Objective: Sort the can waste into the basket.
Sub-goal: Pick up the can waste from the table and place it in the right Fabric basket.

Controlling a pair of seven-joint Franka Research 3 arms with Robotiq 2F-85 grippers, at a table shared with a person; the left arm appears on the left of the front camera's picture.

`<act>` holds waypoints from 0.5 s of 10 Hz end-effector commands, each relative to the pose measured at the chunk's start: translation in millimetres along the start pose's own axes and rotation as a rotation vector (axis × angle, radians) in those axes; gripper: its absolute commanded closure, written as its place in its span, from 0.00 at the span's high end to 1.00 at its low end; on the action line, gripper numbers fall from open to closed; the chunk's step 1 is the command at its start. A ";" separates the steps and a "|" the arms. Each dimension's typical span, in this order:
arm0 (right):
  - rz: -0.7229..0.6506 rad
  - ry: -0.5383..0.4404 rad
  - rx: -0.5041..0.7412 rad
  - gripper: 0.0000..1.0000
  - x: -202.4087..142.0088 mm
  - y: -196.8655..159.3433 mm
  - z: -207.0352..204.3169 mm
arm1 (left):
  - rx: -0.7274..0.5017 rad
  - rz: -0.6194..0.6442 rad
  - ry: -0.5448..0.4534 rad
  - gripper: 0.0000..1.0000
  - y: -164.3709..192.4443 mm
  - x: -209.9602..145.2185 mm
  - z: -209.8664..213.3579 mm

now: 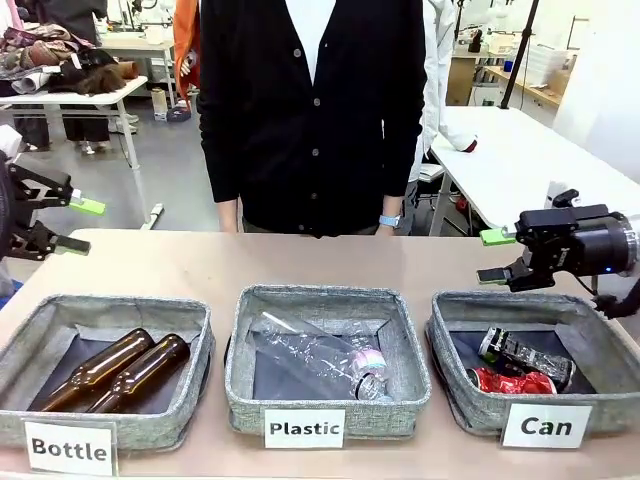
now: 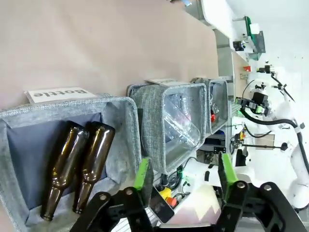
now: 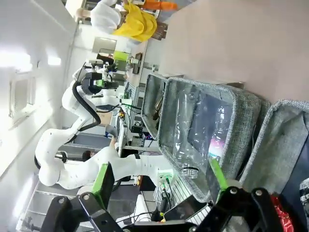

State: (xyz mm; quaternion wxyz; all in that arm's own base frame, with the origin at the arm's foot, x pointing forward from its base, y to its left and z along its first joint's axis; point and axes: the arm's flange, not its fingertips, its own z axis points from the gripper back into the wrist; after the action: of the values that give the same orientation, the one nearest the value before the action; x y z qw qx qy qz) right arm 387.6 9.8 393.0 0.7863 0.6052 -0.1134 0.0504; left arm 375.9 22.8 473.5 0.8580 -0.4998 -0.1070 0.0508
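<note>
Two dented cans lie in the grey basket (image 1: 505, 302) labelled "Can" at the right: a black and silver one (image 1: 525, 353) and, in front of it, a red one (image 1: 510, 381). My right gripper (image 1: 496, 256) hovers open just above the basket's far left corner with nothing between its fingers. The right wrist view shows its green pads (image 3: 103, 178) spread wide, the basket's wall (image 3: 282, 130) and the red can (image 3: 280, 212) at the lower right. My left gripper (image 1: 80, 225) hangs open and empty at the far left, above the table; its fingers (image 2: 142, 173) stand apart.
A "Bottle" basket (image 1: 115, 303) at the left holds two brown glass bottles (image 1: 130, 372). The middle "Plastic" basket (image 1: 325, 296) holds clear plastic bottles (image 1: 325, 355). A person in a black cardigan (image 1: 310, 110) stands at the far edge. Bare tabletop stretches behind the baskets.
</note>
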 end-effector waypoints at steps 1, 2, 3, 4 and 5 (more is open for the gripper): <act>0.014 0.008 0.006 1.00 -1.6 0.8 2.1 | -0.061 0.012 0.010 1.00 3.5 -1.3 3.6; 0.014 0.008 0.006 1.00 -1.6 0.8 2.1 | -0.064 0.019 0.011 1.00 3.6 -2.2 2.5; 0.014 0.008 0.006 1.00 -1.6 0.8 2.1 | -0.080 0.030 0.052 1.00 4.0 -2.7 -0.2; 0.014 0.008 0.006 1.00 -1.6 0.8 2.1 | -0.023 0.015 0.017 1.00 3.1 -2.1 2.3; 0.014 0.008 0.006 1.00 -1.6 0.8 2.1 | -0.023 0.015 0.017 1.00 3.1 -2.1 2.3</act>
State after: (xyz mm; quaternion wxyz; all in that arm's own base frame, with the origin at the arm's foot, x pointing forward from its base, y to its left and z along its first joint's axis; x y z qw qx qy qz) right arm 387.4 9.1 393.2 0.7855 0.6063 -0.1135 0.0501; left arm 372.4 24.8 470.1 0.8515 -0.5144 -0.0882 0.0501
